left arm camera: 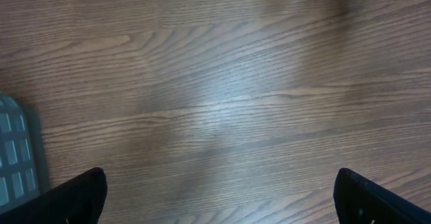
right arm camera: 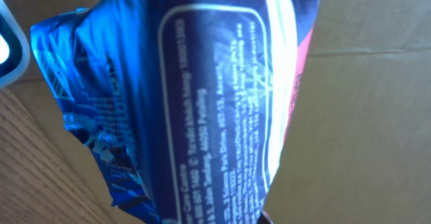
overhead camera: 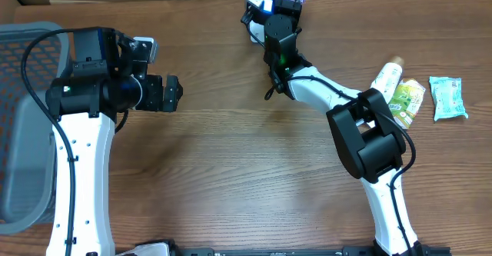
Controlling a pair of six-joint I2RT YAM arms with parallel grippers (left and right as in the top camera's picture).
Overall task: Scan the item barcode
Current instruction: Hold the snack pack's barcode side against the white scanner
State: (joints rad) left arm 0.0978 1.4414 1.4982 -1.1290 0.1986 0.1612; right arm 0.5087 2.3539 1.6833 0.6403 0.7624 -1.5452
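Your right gripper (overhead camera: 287, 0) pinching the glossy blue and pink plastic packet (right arm camera: 202, 96) at the far edge of the brown wooden table (overhead camera: 231, 171), your left gripper (overhead camera: 172, 93) spread wide above bare wood, near the grey mesh basket (overhead camera: 23, 71).

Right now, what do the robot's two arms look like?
Both arms have smooth white tubes joined by chunky black joints. The left arm has a black cable looping beside it; its fingers are black. The right arm shows a tiny green light.
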